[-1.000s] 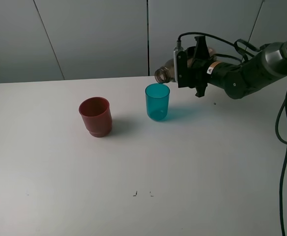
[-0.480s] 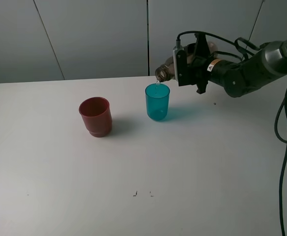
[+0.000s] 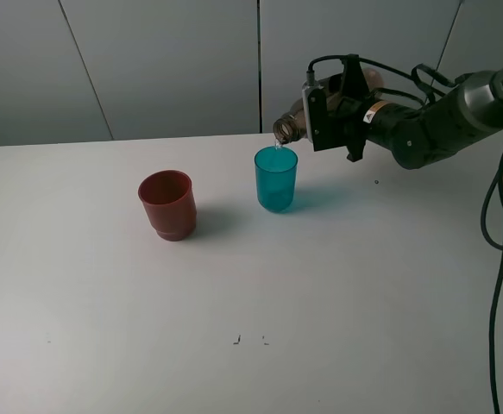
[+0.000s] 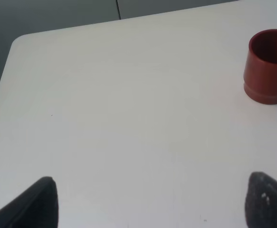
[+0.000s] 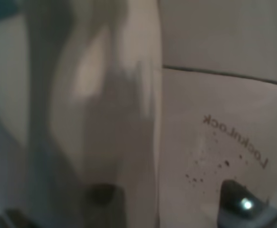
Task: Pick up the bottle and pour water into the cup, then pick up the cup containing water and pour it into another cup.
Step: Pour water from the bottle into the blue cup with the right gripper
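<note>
The smoky grey-brown bottle (image 3: 290, 123) lies tilted nearly flat in the air, its mouth just above the far rim of the teal-blue cup (image 3: 275, 179). A thin stream of water falls from the mouth into that cup. My right gripper (image 3: 333, 116) is shut on the bottle's body. The right wrist view is filled by the blurred bottle (image 5: 81, 118). The dark red cup (image 3: 168, 204) stands upright to the left of the teal one and also shows in the left wrist view (image 4: 269, 66). My left gripper (image 4: 152, 204) hovers open over bare table, far from the cups, with nothing between its fingers (image 4: 38, 202).
The white table (image 3: 234, 293) ends in a rounded far-left corner (image 4: 19, 40). Black cables (image 3: 501, 216) hang at the right side. Grey wall panels stand behind the table.
The bottle's mouth has tipped down toward the teal cup's rim and water has started to run out. The cups have not moved.
</note>
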Action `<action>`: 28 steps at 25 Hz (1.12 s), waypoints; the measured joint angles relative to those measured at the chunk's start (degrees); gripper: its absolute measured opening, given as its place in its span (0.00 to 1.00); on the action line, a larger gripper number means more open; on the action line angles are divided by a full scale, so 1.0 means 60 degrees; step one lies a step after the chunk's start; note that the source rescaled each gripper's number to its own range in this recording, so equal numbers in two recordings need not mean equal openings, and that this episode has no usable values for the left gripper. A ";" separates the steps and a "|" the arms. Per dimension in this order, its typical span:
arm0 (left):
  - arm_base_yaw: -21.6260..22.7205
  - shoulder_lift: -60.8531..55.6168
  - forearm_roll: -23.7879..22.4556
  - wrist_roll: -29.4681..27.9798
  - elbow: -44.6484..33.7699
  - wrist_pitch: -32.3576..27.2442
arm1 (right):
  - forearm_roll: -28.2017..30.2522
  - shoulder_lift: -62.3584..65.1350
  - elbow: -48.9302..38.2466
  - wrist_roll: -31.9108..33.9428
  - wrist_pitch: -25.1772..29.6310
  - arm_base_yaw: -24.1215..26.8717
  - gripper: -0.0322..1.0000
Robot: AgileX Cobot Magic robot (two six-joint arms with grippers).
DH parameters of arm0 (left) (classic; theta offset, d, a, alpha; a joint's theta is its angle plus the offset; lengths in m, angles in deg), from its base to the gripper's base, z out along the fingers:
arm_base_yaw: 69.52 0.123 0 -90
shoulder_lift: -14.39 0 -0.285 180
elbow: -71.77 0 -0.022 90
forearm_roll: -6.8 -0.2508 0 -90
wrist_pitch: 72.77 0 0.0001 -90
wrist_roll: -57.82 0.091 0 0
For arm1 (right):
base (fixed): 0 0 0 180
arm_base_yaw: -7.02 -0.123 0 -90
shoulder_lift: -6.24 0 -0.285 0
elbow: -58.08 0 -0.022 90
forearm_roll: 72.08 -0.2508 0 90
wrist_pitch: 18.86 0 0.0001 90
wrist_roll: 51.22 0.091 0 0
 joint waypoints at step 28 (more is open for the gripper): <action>0.0000 0.0000 0.0000 0.0000 0.0000 0.0000 | -0.0034 0.0000 0.0006 -0.1060 -0.0137 0.0000 0.03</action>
